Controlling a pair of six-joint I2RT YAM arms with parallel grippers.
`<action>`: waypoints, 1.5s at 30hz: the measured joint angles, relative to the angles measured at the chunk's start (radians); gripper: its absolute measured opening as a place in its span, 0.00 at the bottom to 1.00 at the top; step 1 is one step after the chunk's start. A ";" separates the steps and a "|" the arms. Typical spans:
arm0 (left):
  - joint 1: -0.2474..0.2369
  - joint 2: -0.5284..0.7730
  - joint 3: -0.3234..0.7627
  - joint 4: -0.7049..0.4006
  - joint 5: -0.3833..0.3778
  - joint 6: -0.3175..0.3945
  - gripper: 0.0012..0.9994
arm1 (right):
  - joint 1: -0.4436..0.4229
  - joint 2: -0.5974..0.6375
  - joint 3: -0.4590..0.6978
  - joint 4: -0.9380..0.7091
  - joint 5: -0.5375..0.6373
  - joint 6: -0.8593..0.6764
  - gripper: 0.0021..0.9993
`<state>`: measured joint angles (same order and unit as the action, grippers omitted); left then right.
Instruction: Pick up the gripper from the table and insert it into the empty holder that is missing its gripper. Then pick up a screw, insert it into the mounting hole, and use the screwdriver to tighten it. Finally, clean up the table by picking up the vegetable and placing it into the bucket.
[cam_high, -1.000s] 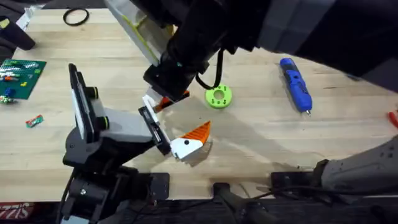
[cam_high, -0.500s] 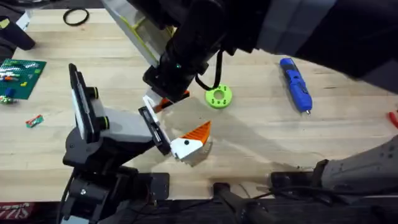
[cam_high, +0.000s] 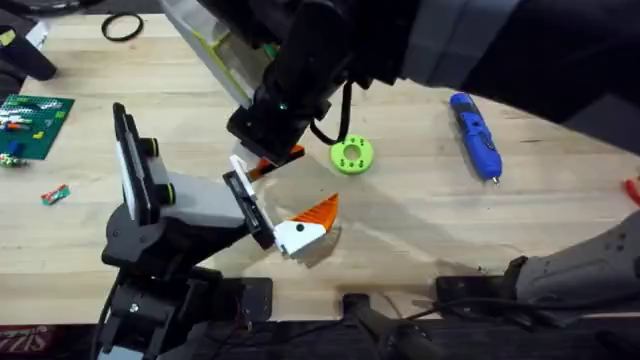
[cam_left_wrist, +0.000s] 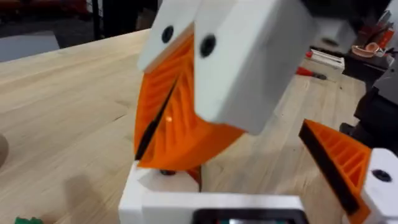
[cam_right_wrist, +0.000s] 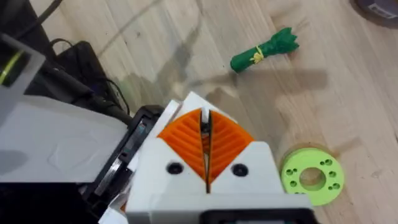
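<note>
As right fingers (cam_right_wrist: 205, 146) pinch, holder (cam_high: 190, 205) near

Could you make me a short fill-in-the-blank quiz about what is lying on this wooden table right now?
1. The screwdriver lying on the table is coloured ____.
2. The round ring with holes next to the dark arm is coloured ____.
3. The gripper on the left arm has a white base and a ribbed tip coloured ____.
4. In the right wrist view, the small green vegetable lies on the ____.

Missing words: blue; green; orange; table
</note>
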<state>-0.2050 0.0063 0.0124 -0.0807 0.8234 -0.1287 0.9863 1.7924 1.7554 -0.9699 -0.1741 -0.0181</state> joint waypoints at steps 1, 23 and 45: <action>0.000 0.000 0.000 0.000 0.000 0.000 0.98 | 0.000 0.001 0.000 0.000 -0.002 -0.002 0.00; 0.000 0.000 0.000 -0.002 0.020 -0.005 0.98 | 0.000 0.000 0.005 -0.027 -0.006 -0.006 0.00; 0.000 -0.001 0.000 0.000 0.022 0.023 0.98 | 0.005 -0.015 0.005 -0.044 -0.021 -0.005 0.00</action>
<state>-0.2050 0.0051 0.0124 -0.0811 0.8455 -0.1059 0.9909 1.7775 1.7607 -1.0138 -0.1951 -0.0235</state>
